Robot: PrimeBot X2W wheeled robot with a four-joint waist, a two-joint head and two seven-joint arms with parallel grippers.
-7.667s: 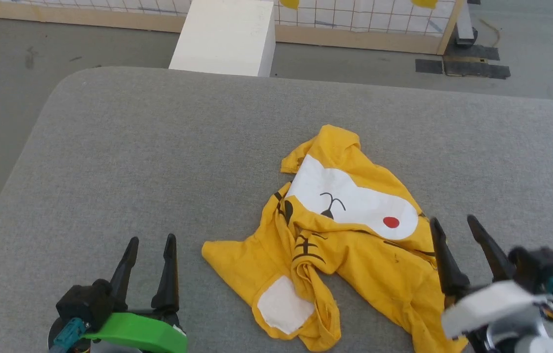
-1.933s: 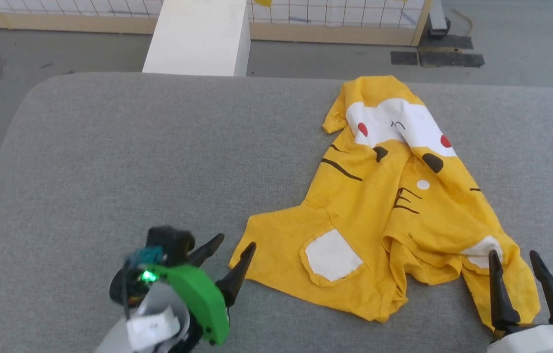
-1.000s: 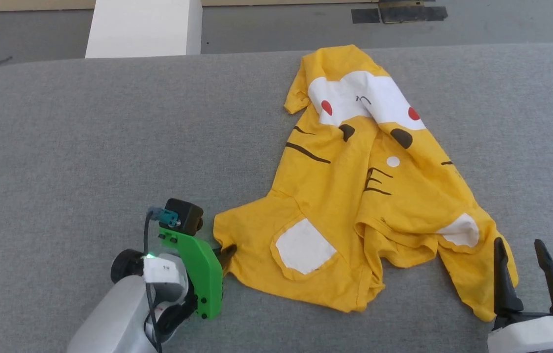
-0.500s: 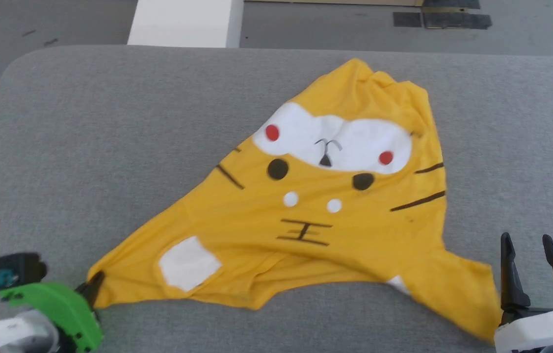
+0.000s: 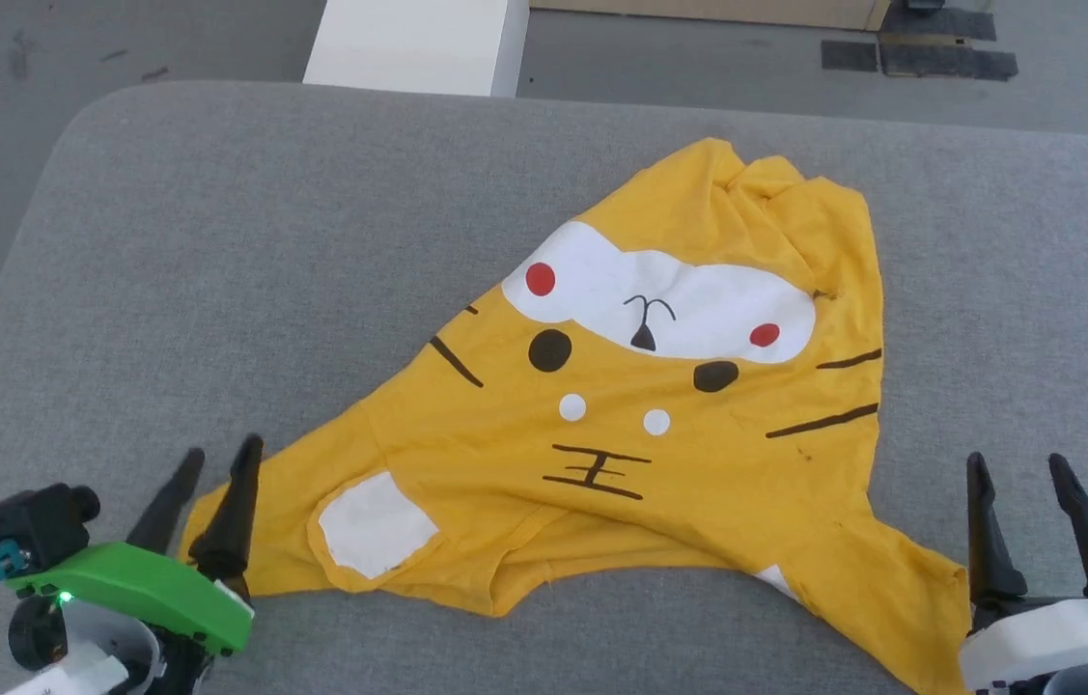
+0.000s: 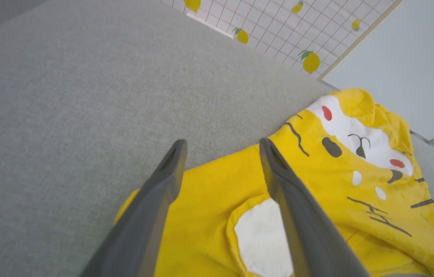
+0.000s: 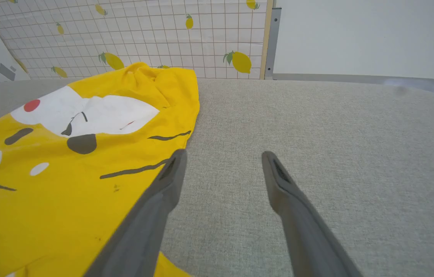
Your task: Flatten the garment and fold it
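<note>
Garment (image 5: 659,434) first, then: where is it lying?
— On the grey padded table (image 5: 215,241), right of the middle, print side up. You can see the white face patch, two red dots and the black lines.

Is it flat?
— Partly. The middle is spread, but the far end is bunched into folds and there are creases along the near edge. One sleeve with a white patch points to the near left, and the other trails toward the near right.

And the left gripper (image 5: 223,449)?
— Its jaws stand wide apart over the near-left sleeve tip, gripping nothing. In its wrist view yellow cloth (image 6: 217,200) lies between and under the two fingers. I cannot tell whether they touch it.

The right gripper (image 5: 1015,459)?
— Also spread wide and empty, just beside the near-right sleeve. In its wrist view one finger (image 7: 163,184) crosses the cloth's edge (image 7: 66,192) and the other is over bare table.

Anything beyond the table?
— A white block (image 5: 418,43) on the floor and a lemon-printed grid panel (image 7: 124,30)
</note>
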